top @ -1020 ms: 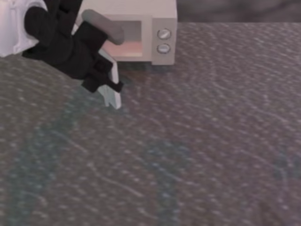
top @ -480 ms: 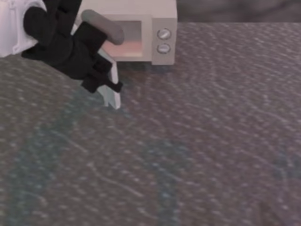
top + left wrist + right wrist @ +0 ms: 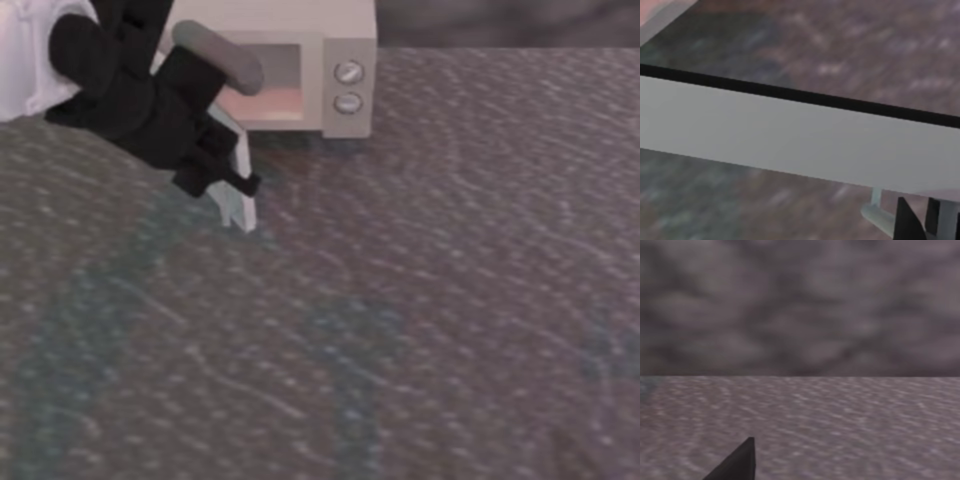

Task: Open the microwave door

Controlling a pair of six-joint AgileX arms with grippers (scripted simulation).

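Now the left end effector point(image 3: 232, 180) grips the swung-out beige microwave door point(image 3: 243, 190), exposing a pinkish interior.

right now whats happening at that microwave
The left gripper is at the free edge of the microwave door, near the back left of the table. The door is swung well out from the microwave, roughly square to its front, so the pale pinkish interior shows. The left wrist view is crossed in the middle by the door panel seen close up. The right arm is outside the top view; only a dark fingertip shows in its own wrist view, over bare table.
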